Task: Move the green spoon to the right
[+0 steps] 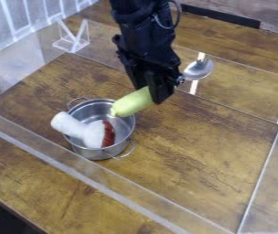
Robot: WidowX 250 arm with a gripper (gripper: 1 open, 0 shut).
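The green spoon (pixel 139 99) hangs in the air above the wooden table, its thick yellow-green handle pointing down-left and its shiny metal bowl (pixel 199 68) up to the right. My black gripper (pixel 163 84) comes down from the top of the view and is shut on the spoon's middle. The handle's tip hovers just above the right rim of the steel pot (pixel 101 128).
The steel pot holds a white roll with a red patch (pixel 83 130). Clear acrylic walls (pixel 197 69) fence the wooden table on all sides. A clear stand (pixel 69 38) sits at the back left. Bare wood lies right of the pot.
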